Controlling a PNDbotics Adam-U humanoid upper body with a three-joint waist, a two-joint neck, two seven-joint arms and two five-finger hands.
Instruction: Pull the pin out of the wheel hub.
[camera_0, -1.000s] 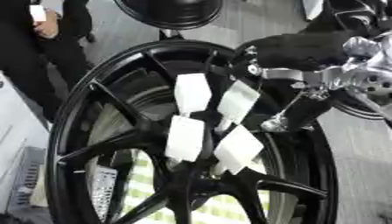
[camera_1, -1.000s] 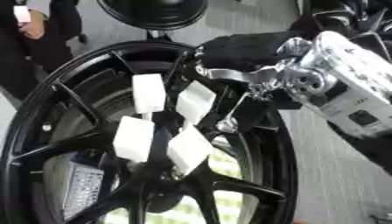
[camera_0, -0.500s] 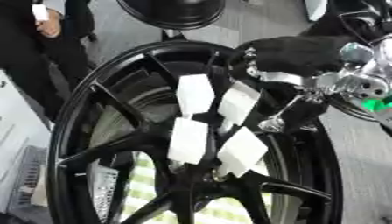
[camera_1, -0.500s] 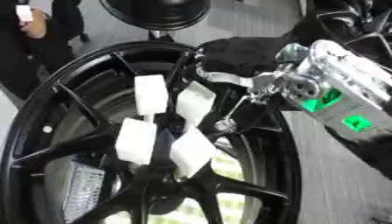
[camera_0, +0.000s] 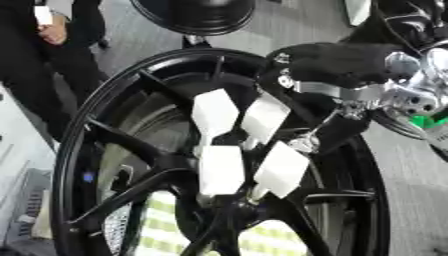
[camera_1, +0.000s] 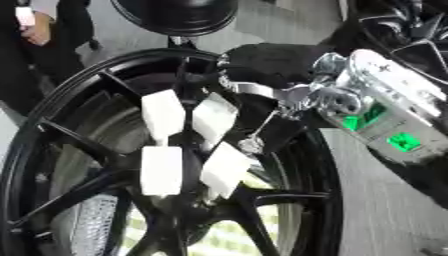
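Left eye view: right hand (camera_0: 350, 67) reaches over the black wheel hub (camera_0: 131, 150), grip unclear; white tags (camera_0: 214, 112) show no legible writing.

Second black wheel (camera_0: 194, 14) at far edge; grey floor (camera_1: 376, 200) at right.
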